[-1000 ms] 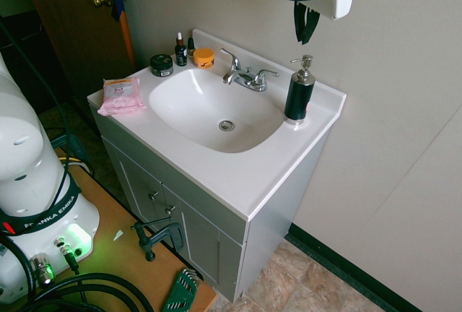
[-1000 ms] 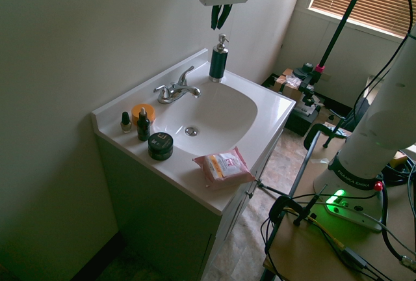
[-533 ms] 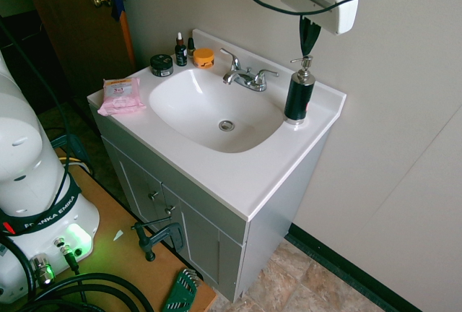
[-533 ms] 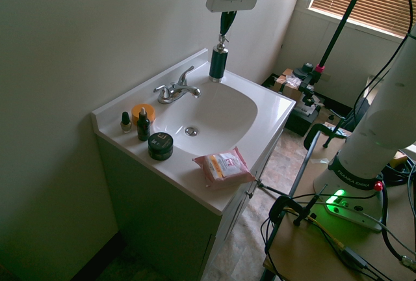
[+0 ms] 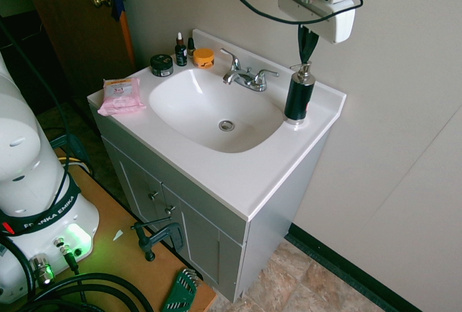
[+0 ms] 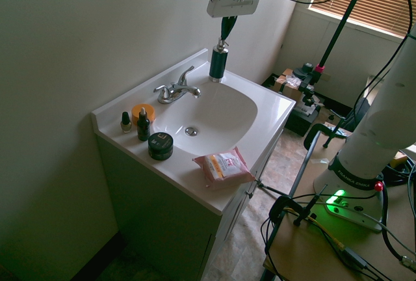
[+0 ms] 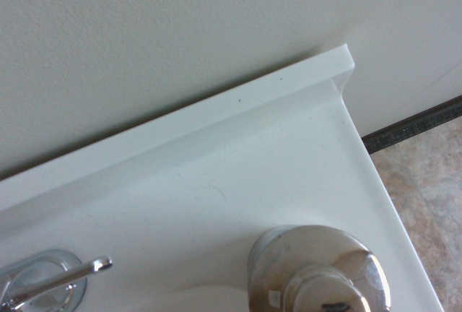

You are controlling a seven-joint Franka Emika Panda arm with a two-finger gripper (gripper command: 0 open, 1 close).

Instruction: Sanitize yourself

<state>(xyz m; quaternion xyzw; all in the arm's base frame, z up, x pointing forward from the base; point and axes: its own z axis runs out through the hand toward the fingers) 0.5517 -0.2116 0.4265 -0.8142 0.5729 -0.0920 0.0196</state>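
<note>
The white robot arm (image 5: 22,146) rises from its base on the wooden bench near the vanity, and its boxy white gripper (image 5: 308,50) hangs over the far right corner of the counter, directly above the soap dispenser (image 5: 298,95). The two dark pointed fingers (image 6: 225,27) are pressed together into a single wedge, holding nothing, with the tip right at the chrome pump head; whether it touches I cannot tell.

The dispenser is a glossy dark cylinder with a shiny metal pump, which from the wrist view (image 7: 317,272) looks like a rounded chrome cap. The counter (image 5: 238,175) is smooth, glossy white, with a raised lip along the wall and a square outer corner. The sink (image 5: 188,110) is a shallow rounded bowl with a chrome faucet (image 5: 245,76) behind it.

At the far left stand a small black jar (image 5: 161,65), dropper bottles (image 5: 181,50) and an orange tin (image 5: 203,57); a soft pink wipes pack (image 5: 121,95) lies at the left edge. The near counter strip is bare.
</note>
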